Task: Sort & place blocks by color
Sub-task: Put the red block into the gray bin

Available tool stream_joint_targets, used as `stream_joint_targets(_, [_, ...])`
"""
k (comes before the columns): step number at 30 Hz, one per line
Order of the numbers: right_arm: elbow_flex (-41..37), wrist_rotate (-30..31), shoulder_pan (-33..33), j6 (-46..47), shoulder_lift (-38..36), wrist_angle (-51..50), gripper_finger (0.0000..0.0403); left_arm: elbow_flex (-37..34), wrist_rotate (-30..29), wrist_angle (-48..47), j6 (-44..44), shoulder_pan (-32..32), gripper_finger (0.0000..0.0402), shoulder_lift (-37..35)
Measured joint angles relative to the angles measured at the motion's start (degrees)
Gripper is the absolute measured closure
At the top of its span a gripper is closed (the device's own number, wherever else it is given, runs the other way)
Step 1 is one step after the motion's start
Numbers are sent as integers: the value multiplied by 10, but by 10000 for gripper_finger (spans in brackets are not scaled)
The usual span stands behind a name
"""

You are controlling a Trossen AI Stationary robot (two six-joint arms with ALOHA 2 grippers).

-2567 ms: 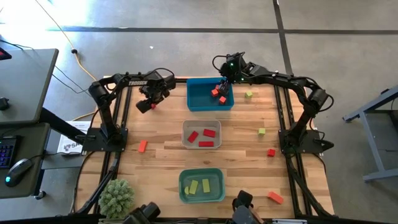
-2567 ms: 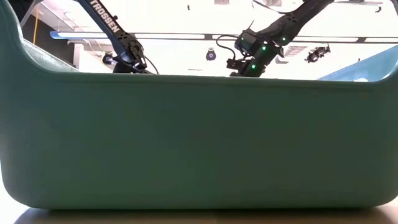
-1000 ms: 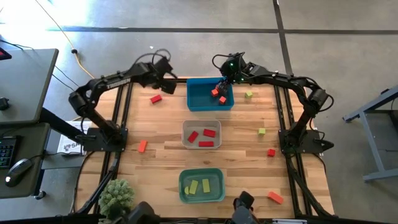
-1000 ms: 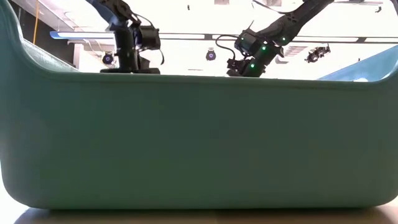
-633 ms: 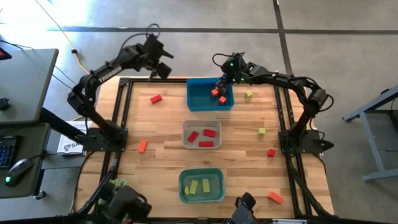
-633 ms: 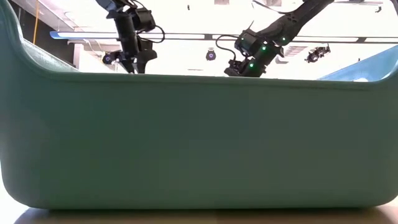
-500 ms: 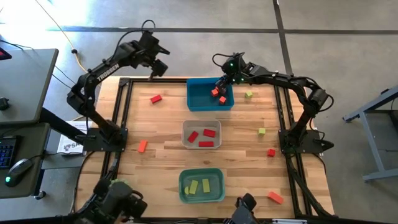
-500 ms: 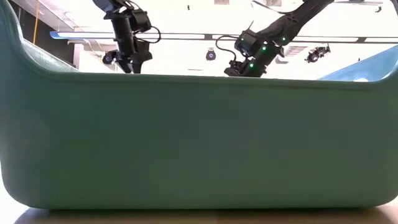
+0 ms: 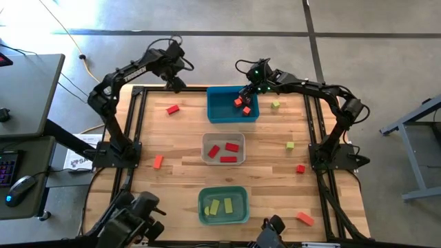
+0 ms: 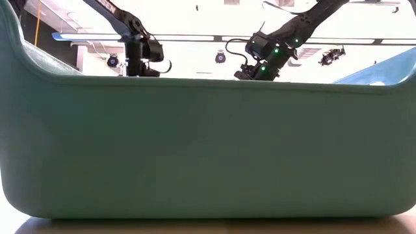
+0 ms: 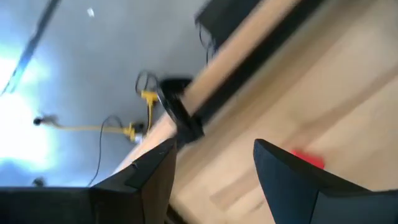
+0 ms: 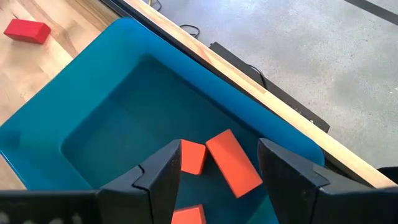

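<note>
While sorting half done: orange blocks (image 9: 241, 103) in blue bin (image 9: 219, 114), red in grey (image 9: 208, 157), green in teal (image 9: 204, 215); six loose on table (image 9: 179, 148). Left gripper (image 11: 214, 165) and right gripper (image 12: 219, 163) both spread, empty.

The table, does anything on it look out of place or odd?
Several blocks lie loose outside the bins: a red block left of the blue bin, an orange block farther down, green and others on the right. Nothing looks damaged.

Grey concrete floor (image 9: 227, 41) with dark seams.
Desk (image 9: 27, 83) with keyboard (image 9: 7, 169) and mouse (image 9: 21, 187); bright glare.
</note>
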Motion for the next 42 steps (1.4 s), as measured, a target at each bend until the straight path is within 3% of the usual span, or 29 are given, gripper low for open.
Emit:
stream_joint_targets(11, [0,0,0,7,0,4,203,0,-27,-77,27,-19,201,97])
stream_joint_targets(23, [0,0,0,14,0,5,203,0,-51,-95,31,-76,202,104])
stream_joint_targets(30, [0,0,0,13,0,5,203,0,-125,-117,36,-131,202,103])
stream_joint_targets(36, [0,0,0,12,0,5,203,0,-64,-124,26,-129,202,117])
stream_joint_targets(42, [0,0,0,12,0,4,203,0,-55,-157,8,-127,202,168])
